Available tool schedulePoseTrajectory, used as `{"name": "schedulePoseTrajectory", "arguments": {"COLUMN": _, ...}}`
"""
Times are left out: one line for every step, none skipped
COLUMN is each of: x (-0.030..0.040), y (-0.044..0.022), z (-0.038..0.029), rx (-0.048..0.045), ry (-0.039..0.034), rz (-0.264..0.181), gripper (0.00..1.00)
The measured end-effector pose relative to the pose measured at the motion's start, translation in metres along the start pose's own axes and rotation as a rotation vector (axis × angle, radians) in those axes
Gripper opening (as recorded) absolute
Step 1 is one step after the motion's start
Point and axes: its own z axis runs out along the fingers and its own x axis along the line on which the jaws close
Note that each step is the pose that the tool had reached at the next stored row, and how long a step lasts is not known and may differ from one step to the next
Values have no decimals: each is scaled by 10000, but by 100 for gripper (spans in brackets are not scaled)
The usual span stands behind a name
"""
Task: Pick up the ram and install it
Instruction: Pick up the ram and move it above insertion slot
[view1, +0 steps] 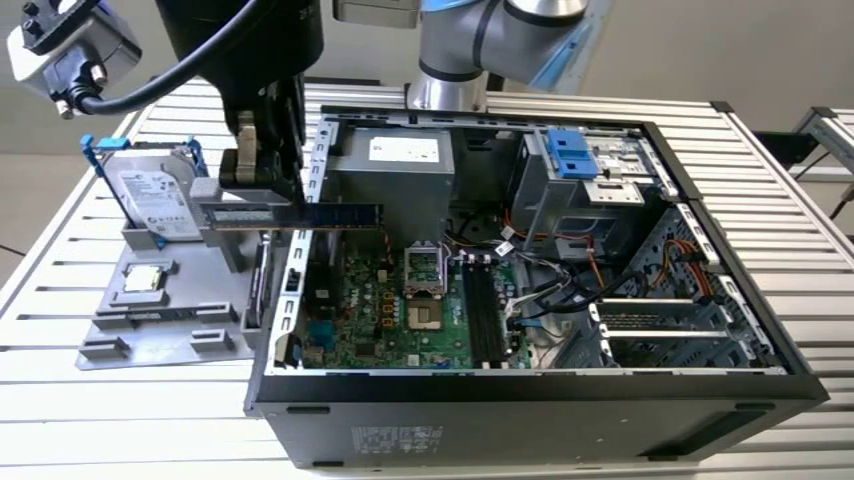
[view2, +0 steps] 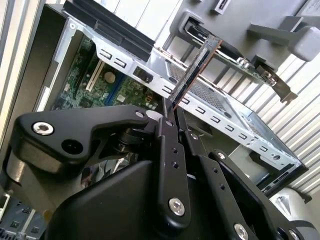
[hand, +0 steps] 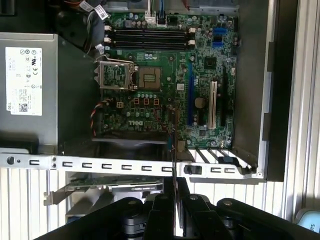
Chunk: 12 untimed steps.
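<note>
The ram (view1: 300, 215) is a long, thin, dark strip held level above the left wall of the open computer case (view1: 534, 385) in the exterior view. My gripper (view1: 256, 200) is shut on the middle of it, and one end reaches over the motherboard (view1: 380, 305). In both wrist views the ram (view2: 195, 70) (hand: 175, 145) shows edge-on, sticking out from between the closed black fingers (view2: 167, 150). The black memory slots (view1: 487, 315) (hand: 150, 37) lie further inside the case, beside the processor socket (hand: 149, 77).
At the exterior view's left, a grey parts tray (view1: 147, 325) carries a silver hard drive in a blue frame (view1: 151, 200) and a small square processor chip (view1: 144, 280). The case's metal rear rail (hand: 100, 163) lies below the gripper. Inside are a power supply (view1: 394, 165) and loose cables (view1: 561, 280).
</note>
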Motion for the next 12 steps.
{"name": "schedulePoseTrajectory", "arguments": {"x": 0, "y": 14, "z": 0, "rx": 0, "ry": 0, "rz": 24, "gripper": 0}}
{"name": "schedulePoseTrajectory", "arguments": {"x": 0, "y": 26, "z": 0, "rx": 0, "ry": 0, "rz": 54, "gripper": 0}}
{"name": "schedulePoseTrajectory", "arguments": {"x": 0, "y": 36, "z": 0, "rx": 1, "ry": -1, "rz": 91, "gripper": 0}}
{"name": "schedulePoseTrajectory", "arguments": {"x": -1, "y": 44, "z": 0, "rx": 0, "ry": -1, "rz": 133, "gripper": 0}}
{"name": "schedulePoseTrajectory", "arguments": {"x": -1, "y": 53, "z": 0, "rx": 1, "ry": -1, "rz": 177, "gripper": 0}}
{"name": "schedulePoseTrajectory", "arguments": {"x": -1, "y": 64, "z": 0, "rx": 0, "ry": -1, "rz": 211, "gripper": 0}}
{"name": "schedulePoseTrajectory", "arguments": {"x": -1, "y": 78, "z": 0, "rx": 0, "ry": -2, "rz": 231, "gripper": 0}}
{"name": "schedulePoseTrajectory", "arguments": {"x": -1, "y": 91, "z": 0, "rx": 0, "ry": -2, "rz": 237, "gripper": 0}}
{"name": "schedulePoseTrajectory", "arguments": {"x": -1, "y": 104, "z": 0, "rx": 1, "ry": -3, "rz": 237, "gripper": 0}}
{"name": "schedulePoseTrajectory", "arguments": {"x": -1, "y": 118, "z": 0, "rx": 0, "ry": -1, "rz": 237, "gripper": 0}}
{"name": "schedulePoseTrajectory", "arguments": {"x": -1, "y": 131, "z": 0, "rx": 0, "ry": -1, "rz": 237, "gripper": 0}}
{"name": "schedulePoseTrajectory", "arguments": {"x": -2, "y": 145, "z": 0, "rx": 0, "ry": -1, "rz": 237, "gripper": 0}}
